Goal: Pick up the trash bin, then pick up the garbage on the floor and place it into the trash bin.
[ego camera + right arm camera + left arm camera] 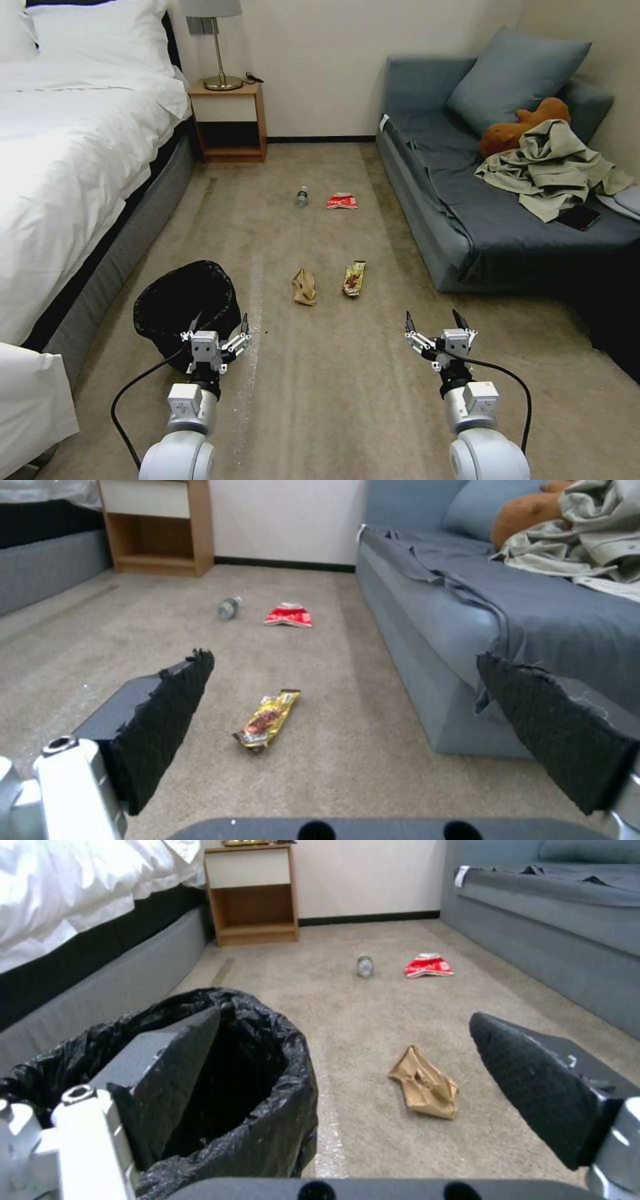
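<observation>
Straddling the rim of the round black-bagged trash bin [187, 307] at ten o'clock, the left gripper [220, 327] gapes wide; slick plastic could slip. Right gripper [435, 322] hangs wide, idle.

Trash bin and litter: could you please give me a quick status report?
Left gripper open at trash bin rim; right gripper open, empty. Four garbage items on carpet. Path clear.

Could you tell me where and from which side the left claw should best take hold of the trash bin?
Probably the near rim of the trash bin, from above: it stands upright with its mouth open, wider than the open left claw, whose one finger already sits over the opening, so pinching the bag-lined wall looks easiest.
</observation>
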